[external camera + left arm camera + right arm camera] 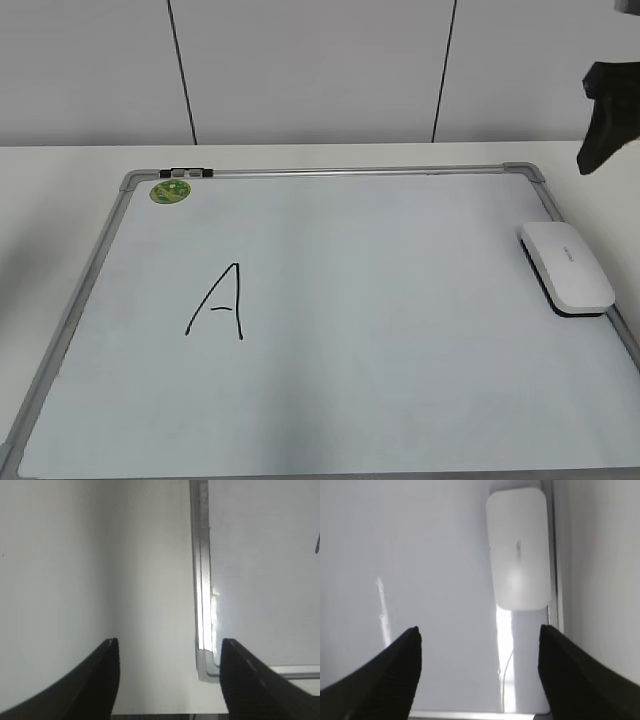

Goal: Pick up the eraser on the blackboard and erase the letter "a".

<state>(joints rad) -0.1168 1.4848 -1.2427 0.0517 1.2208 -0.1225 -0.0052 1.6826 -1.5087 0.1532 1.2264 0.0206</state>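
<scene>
The white eraser lies flat on the blackboard by its right frame; it also shows in the right wrist view. My right gripper hangs open and empty above the board's near right corner, short of the eraser, jaws wide in the wrist view. My left gripper is open and empty over the table beside the board's frame. A large capital "A" is drawn left of centre. No small lowercase "a" shows in any view.
A round green sticker and a small black clip sit at the board's far left corner. The board lies on a white table with a panelled wall behind. A bit of black stroke shows at the left wrist view's edge.
</scene>
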